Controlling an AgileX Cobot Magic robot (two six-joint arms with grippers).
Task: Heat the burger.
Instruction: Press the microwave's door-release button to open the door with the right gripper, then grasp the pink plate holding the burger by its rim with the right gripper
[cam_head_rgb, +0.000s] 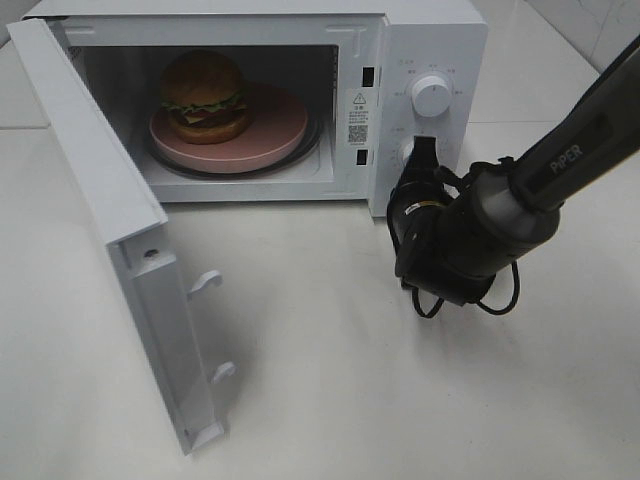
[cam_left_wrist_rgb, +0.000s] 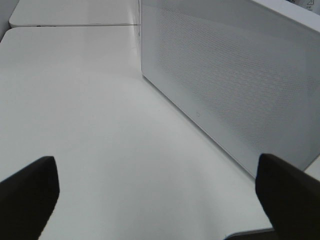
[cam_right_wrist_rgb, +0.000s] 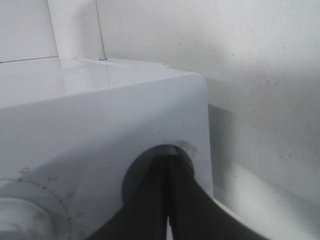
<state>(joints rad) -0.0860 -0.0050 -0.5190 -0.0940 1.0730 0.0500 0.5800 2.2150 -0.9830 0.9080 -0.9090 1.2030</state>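
Closed right hand (cam_head_rgb: 423, 149) touches the lower dial (cam_head_rgb: 406, 153).

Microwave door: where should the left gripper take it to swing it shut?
Probably its free edge, clear of the latch hooks, coming from the front. The door stands wide open, a thin upright panel, so the open left gripper can straddle that edge, where leverage is greatest.

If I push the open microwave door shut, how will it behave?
The door probably swings lightly on its hinge: it is a thin, stiff panel. Its latch hooks likely need a firm final press. The microwave may slide on the smooth white table.
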